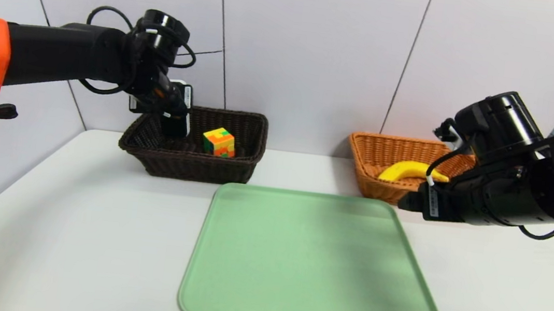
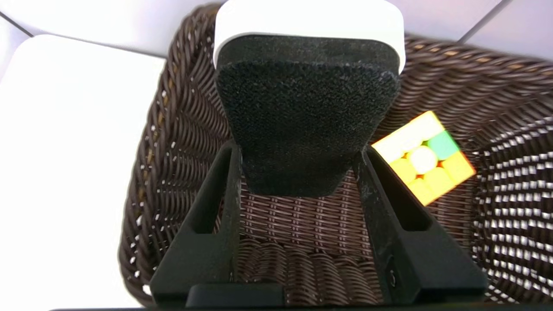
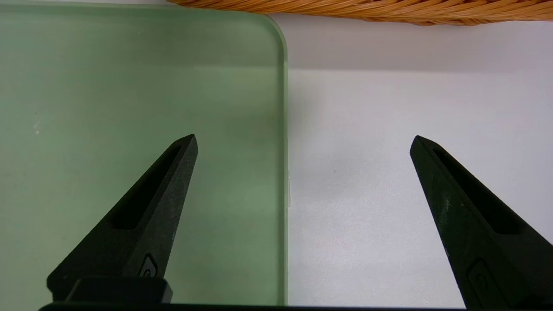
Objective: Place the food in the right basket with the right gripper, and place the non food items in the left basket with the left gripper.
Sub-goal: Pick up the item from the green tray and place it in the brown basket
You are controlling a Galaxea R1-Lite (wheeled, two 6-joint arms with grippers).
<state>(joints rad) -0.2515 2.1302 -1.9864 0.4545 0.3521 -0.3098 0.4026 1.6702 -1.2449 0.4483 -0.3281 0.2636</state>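
White worktop: the left gripper [image 2: 298,172] pinches the black slab [image 2: 306,116] over the dark left basket [image 1: 152,154] (cube [image 1: 219,142] inside), ready to drop; the spread right gripper [image 3: 302,142] idles, banana [image 1: 411,171] in the right basket [image 1: 377,188].

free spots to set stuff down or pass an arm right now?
The green tray is bare. The white table is bare left of it, and between the dark basket and the orange basket. Crowded: the dark basket holds the cube and the left claw gripping the black slab; the open right claw hangs over the tray's right edge.
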